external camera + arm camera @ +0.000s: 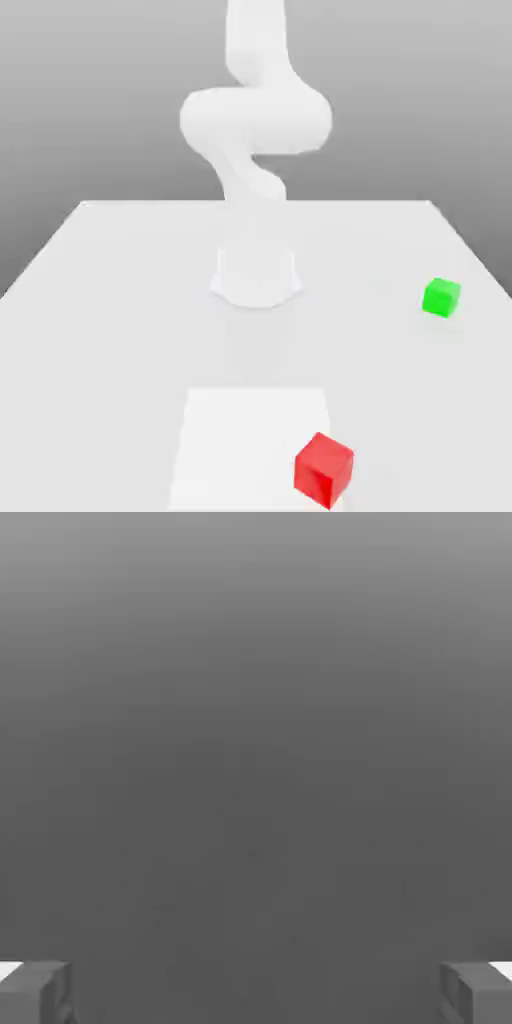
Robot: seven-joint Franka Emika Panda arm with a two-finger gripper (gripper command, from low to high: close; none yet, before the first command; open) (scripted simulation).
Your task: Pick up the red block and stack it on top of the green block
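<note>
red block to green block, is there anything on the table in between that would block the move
Nothing visible does. The red block sits near the front on the exterior view's right, the green block farther back and right, with only bare white table between them.

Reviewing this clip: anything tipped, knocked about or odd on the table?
Nothing stands out. The red block and the green block both sit flat on the table, well apart. The gripper is open, holding nothing.

The red block point(324, 468) and the green block point(441, 297) have plain, smooth, evenly coloured faces with a matt look. The table point(100, 330) is a smooth, flat white surface without grain or shine, and the arm point(255, 120) is smooth matt white. The fingers point(35, 992) look dull grey.
</note>
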